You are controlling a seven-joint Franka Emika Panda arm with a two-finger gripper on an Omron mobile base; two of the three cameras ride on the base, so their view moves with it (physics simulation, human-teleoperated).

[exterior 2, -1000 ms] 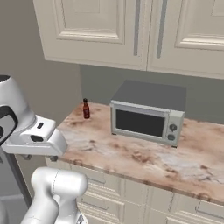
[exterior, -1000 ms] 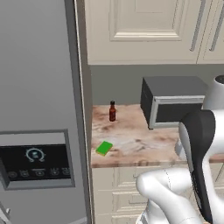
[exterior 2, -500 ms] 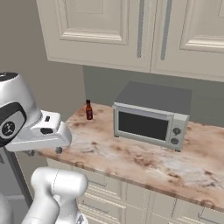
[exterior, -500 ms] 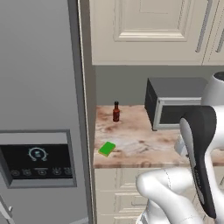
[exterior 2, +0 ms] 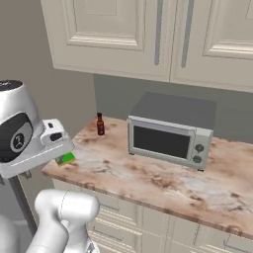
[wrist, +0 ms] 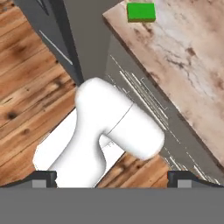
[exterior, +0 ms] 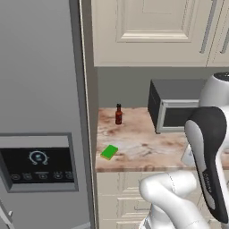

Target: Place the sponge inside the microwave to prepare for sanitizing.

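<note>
The sponge (exterior: 109, 152) is a small green block lying flat near the left front corner of the marble counter (exterior: 143, 147). In the right base view the sponge (exterior 2: 66, 159) peeks out from behind my white hand. Looking down from the hand view, the sponge (wrist: 141, 12) lies at the top, on the counter's corner, far from the fingers. My gripper (wrist: 112, 178) is open with nothing between its widely spread tips, and it hangs in front of the counter over the floor. The microwave is in view.
A small dark brown bottle (exterior: 118, 114) stands at the back of the counter. A grey countertop microwave sits to its right. A tall grey fridge (exterior: 40, 112) walls off the counter's left end. Cream cabinets (exterior 2: 148, 39) hang above.
Both base views have shifted a little, so the camera has moved. My hand has swung slightly rightward in the right base view. The sponge, bottle and microwave keep their places on the counter.
</note>
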